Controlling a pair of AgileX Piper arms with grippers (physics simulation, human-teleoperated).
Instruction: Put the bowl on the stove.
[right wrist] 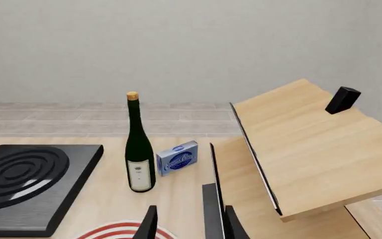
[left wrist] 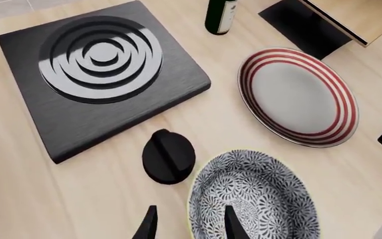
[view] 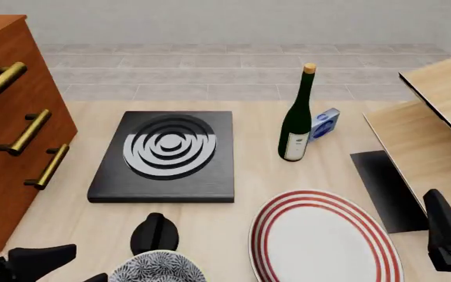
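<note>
My left gripper (left wrist: 189, 226) hung low over the near edge of the table with its 2 fingers spread apart, one fingertip over the patterned inside of the bowl (left wrist: 254, 196) and the other outside the rim, so the rim lay between them; I could not tell whether either finger touched it. In the front view the bowl (view: 158, 267) sat at about 6 o'clock on the table, with the small black knob (view: 155, 232) just beside it at 12 o'clock. The stove (view: 167, 155) lay flat farther out, at about 12 o'clock from the knob and apart from it, its grey ring burner bare. The red-striped plate (view: 323, 241) rested at 3 o'clock from the bowl, near it but not touching. The green bottle (view: 298, 117) stood upright at 3 o'clock from the stove, a small blue box (view: 324, 124) just beside it. A wooden drawer unit (view: 10, 123) with 3 brass handles stood at 9 o'clock. My right gripper (right wrist: 187, 224) hovered with its fingers parted and nothing between them, pointing toward the bottle and a wooden shelf (right wrist: 310, 149) on the right side.
</note>
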